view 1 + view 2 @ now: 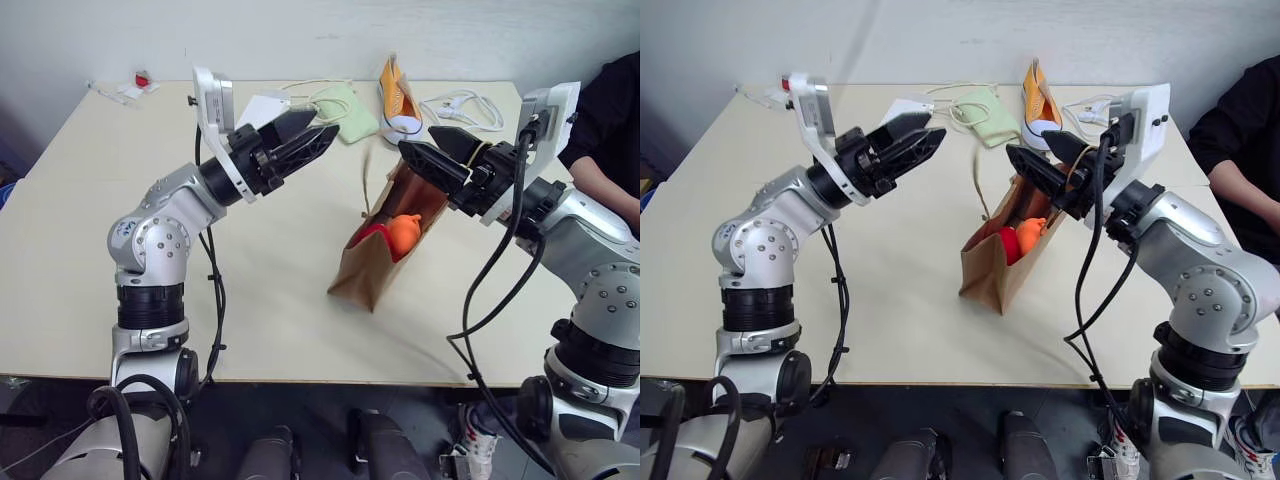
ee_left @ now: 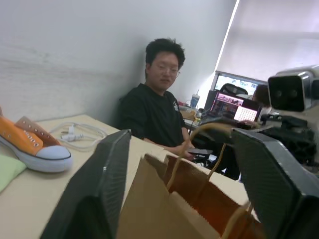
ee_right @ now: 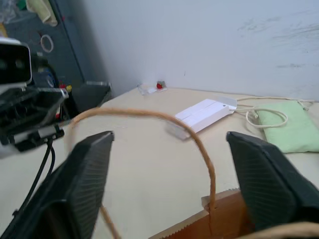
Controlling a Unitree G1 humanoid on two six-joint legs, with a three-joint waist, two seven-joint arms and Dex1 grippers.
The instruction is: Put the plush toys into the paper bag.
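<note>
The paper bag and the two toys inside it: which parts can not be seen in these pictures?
- Red toy: head views, mostly hidden behind the paper bag wall and the orange toy.
- Orange toy: lower part hidden; the right gripper covers the bag's top.
- Bag's inside: left wrist view, cut off by the bottom edge and that gripper's fingers.

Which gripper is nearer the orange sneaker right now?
Right. The right gripper hangs open just in front of the orange sneaker, above the paper bag; the left gripper, also open, is farther off beside it.
</note>
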